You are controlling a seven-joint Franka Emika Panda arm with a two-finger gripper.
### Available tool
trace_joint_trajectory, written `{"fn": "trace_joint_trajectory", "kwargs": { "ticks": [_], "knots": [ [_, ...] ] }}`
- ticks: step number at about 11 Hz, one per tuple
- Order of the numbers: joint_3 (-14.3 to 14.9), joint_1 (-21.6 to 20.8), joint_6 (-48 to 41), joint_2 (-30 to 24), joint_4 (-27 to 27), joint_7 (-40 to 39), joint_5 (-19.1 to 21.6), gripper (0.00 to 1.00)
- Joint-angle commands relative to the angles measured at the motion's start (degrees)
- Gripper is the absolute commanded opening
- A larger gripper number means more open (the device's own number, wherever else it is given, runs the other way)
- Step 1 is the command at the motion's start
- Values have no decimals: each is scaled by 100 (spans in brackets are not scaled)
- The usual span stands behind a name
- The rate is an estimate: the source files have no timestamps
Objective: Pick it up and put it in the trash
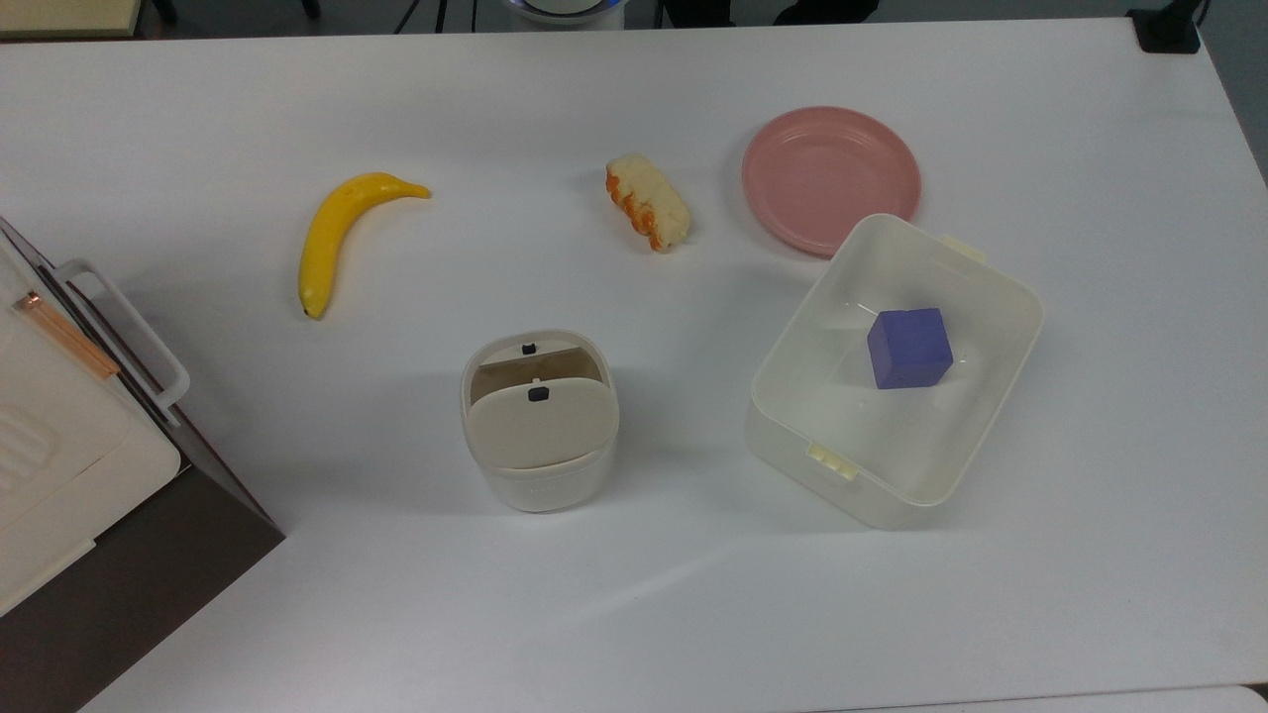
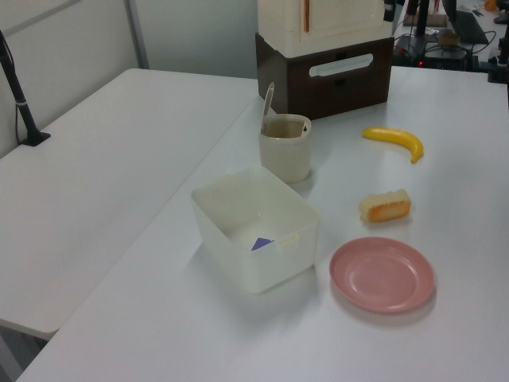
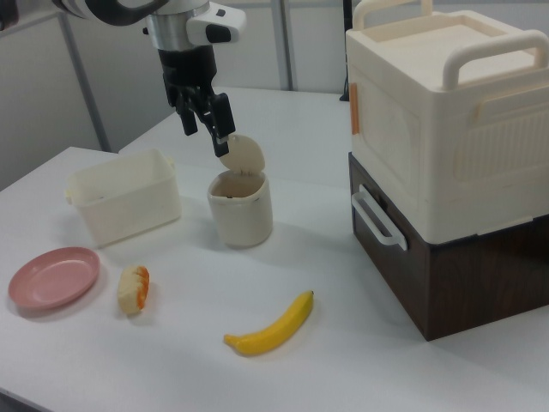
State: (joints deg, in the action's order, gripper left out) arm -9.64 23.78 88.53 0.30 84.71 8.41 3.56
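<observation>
The trash (image 1: 540, 428) is a small cream-white rounded bin near the table's middle. Its beige swing lid (image 3: 241, 155) is tilted, leaving the mouth partly open; the trash (image 2: 285, 153) also shows in the left view, and its body (image 3: 242, 211) in the right view. My gripper (image 3: 206, 136) hangs in the air, up and to the right view's left of the bin. Its dark fingers (image 3: 221, 122) stand apart, open, with nothing between them. The thing to grab is out of view.
A banana (image 1: 332, 234), a tan-and-orange bread piece (image 1: 648, 201) and a pink plate (image 1: 830, 177) lie across the far side. A translucent tub (image 1: 951, 265) holds a blue cube (image 1: 908, 347). A cream box on a brown base (image 3: 442, 163) stands at the top view's left edge.
</observation>
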Motion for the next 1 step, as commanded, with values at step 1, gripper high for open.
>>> {"fn": "trace_joint_trajectory", "kwargs": {
  "ticks": [1],
  "knots": [
    [24, -49, 156, -188, 248, -94, 127, 100]
  ]
}}
